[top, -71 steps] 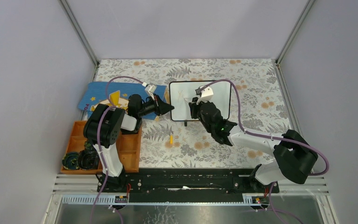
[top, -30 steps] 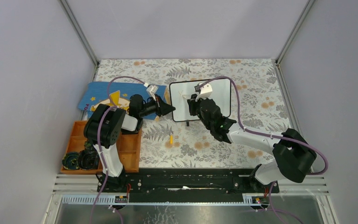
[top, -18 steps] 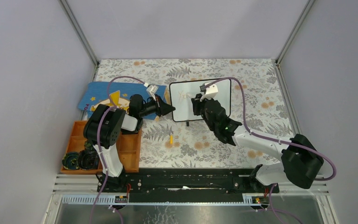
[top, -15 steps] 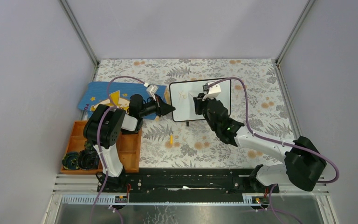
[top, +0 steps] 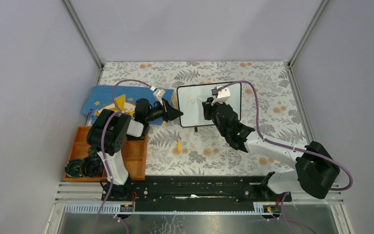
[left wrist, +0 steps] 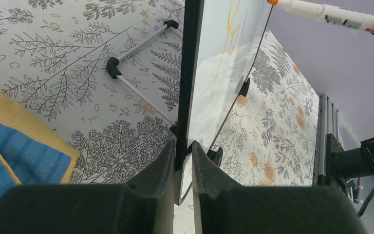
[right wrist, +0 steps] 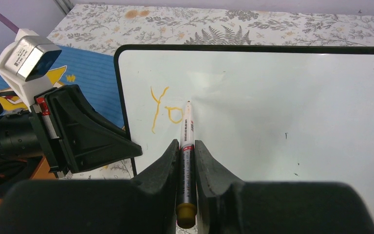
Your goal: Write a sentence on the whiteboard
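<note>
Left claw point(left wrist: 184, 146) clamps the black-framed white whiteboard point(right wrist: 282, 112) by its edge, right claw point(right wrist: 182, 145) grips a slim white marker point(right wrist: 187, 123); we'd press lightly, continuing the orange "Yo" point(right wrist: 161, 113).

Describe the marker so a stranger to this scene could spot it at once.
On the floral tablecloth stands a black-framed whiteboard. The right gripper holds the marker before it: a slim white pen with a red band and yellow end, tip by the orange letters.

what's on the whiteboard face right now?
Orange letters "Yo" near the whiteboard's upper left, with the marker tip beside the "o". Anything under the marker is covered.
</note>
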Controlling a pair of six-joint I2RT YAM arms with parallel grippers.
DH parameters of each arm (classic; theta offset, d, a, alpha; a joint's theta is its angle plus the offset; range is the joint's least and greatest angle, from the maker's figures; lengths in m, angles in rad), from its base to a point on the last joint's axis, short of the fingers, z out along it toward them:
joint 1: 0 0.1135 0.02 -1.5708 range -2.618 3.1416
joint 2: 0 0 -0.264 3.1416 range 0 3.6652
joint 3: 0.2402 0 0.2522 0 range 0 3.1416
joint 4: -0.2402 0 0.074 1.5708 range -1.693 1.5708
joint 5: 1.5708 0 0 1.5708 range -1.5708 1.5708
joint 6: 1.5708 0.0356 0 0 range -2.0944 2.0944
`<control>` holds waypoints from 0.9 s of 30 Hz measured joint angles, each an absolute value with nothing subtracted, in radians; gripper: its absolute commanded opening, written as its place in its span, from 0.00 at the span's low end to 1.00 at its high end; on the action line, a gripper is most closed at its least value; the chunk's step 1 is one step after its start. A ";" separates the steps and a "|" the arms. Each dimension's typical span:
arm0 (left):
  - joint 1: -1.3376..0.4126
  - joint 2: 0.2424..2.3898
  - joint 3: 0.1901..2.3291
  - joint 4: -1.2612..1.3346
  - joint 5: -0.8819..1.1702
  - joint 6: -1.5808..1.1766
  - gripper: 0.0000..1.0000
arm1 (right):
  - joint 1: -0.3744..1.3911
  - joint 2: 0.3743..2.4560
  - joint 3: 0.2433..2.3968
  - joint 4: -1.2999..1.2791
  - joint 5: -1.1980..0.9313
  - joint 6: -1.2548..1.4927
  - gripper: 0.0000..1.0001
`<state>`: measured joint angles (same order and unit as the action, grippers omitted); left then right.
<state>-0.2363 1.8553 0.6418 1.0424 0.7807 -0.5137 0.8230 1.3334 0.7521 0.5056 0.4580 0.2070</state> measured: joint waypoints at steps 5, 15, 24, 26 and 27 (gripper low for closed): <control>-0.236 1.855 0.642 1.042 0.781 -0.513 0.12 | 0.823 1.347 0.752 0.505 0.451 0.207 0.00; -0.237 1.855 0.642 1.042 0.780 -0.513 0.11 | 0.823 1.374 0.752 0.505 0.451 0.207 0.00; -0.238 1.855 0.642 1.041 0.778 -0.513 0.11 | 0.823 1.382 0.752 0.505 0.451 0.216 0.00; -0.239 1.855 0.642 1.041 0.777 -0.512 0.11 | 0.823 1.381 0.752 0.505 0.452 0.218 0.00; -0.239 1.854 0.642 1.040 0.777 -0.512 0.11 | 0.823 1.381 0.752 0.505 0.452 0.218 0.00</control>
<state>-0.2386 1.8542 0.6418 1.0401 0.7773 -0.5121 0.8227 1.3811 0.7521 0.5049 0.4519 0.2184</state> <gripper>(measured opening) 0.202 0.193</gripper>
